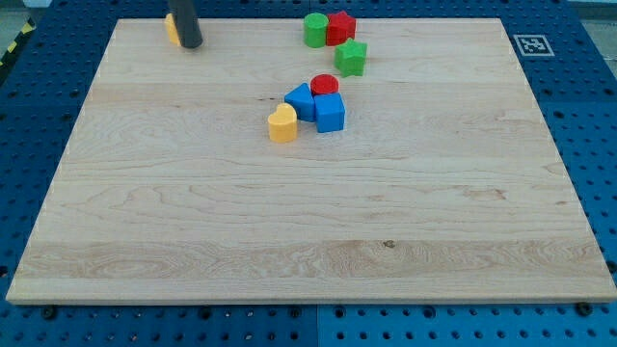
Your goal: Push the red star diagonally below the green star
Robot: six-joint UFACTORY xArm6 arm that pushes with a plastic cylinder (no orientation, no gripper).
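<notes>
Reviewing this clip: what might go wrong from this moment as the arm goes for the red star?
1. The red star touches the green round block, so a push may drag that along.
2. The green star sits just below the red star; a downward shove could knock it away.
3. My tip is far at the view's left by a yellow block, which it may nudge when leaving.
</notes>
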